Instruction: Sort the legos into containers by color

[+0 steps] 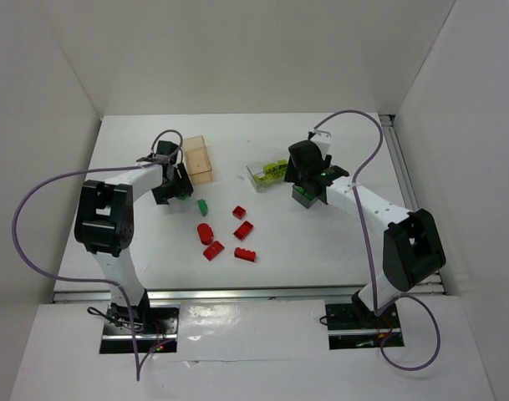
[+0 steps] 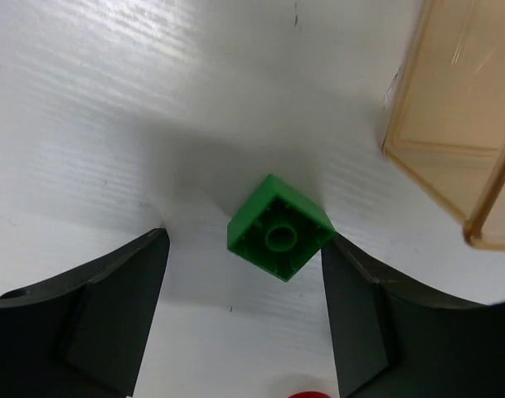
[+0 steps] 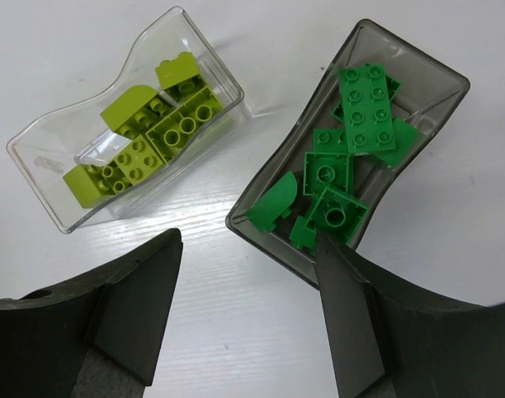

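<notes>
A dark green lego (image 2: pixel 279 228) lies underside up on the table, just ahead of and between the fingertips of my open left gripper (image 2: pixel 244 239). The right finger stands close against its corner. From above, the left gripper (image 1: pixel 175 190) is beside the peach container (image 1: pixel 198 159), with the green lego (image 1: pixel 202 206) to its right. Several red legos (image 1: pixel 243 230) lie mid-table. My right gripper (image 3: pixel 245 239) is open and holds nothing, well above the table. Ahead of it, the clear container (image 3: pixel 128 133) holds yellow-green legos and the dark grey container (image 3: pixel 434 75) holds dark green ones.
The peach container (image 2: pixel 459 124) is at the upper right of the left wrist view, and a bit of red lego (image 2: pixel 306 394) shows at the bottom edge. White walls enclose the table on three sides. A rail (image 1: pixel 246 292) runs along the near edge.
</notes>
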### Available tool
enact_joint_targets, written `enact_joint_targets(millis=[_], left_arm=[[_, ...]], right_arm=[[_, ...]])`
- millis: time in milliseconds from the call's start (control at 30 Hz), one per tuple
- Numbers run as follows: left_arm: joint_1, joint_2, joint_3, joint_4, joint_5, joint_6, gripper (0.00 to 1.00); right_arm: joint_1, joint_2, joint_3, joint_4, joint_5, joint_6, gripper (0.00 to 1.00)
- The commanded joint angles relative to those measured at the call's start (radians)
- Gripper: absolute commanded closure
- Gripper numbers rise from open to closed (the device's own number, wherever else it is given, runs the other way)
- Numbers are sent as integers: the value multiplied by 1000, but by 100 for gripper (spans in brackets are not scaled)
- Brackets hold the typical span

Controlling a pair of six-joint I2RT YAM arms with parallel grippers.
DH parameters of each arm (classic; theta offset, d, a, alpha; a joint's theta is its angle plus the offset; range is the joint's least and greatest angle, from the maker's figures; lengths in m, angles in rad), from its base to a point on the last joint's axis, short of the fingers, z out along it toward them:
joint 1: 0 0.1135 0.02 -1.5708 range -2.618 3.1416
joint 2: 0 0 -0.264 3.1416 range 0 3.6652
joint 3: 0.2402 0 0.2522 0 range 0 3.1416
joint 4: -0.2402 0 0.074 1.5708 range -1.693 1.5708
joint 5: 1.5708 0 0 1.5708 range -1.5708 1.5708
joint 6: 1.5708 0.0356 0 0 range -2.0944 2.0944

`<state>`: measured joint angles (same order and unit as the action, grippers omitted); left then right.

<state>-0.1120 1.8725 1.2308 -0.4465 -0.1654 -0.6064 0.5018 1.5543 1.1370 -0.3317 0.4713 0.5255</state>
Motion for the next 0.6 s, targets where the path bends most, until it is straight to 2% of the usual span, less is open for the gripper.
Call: enact_joint_targets(millis=[0,200,233,400,467,567], left_arm=[[-14,46,36,55,-33,-20,17],[-14,73,59,55,-3,-10,32],[-24,73,59,55,-3,-10,39],[-35,10,59,3,43,-10,63],[-57,-24,73,-64,43,17,66],[-118,-110,101,-121,29,54,66]], right_arm=[[20,-19,18,-20,46,2,27],[20,-51,9,-59,66,2,27],[20,-62,9,-59,75,2,27],[20,-71,0,-79,75,11,27],[11,-82,9,-90,84,31,27],[36,-164,7,-124,206,65,27]])
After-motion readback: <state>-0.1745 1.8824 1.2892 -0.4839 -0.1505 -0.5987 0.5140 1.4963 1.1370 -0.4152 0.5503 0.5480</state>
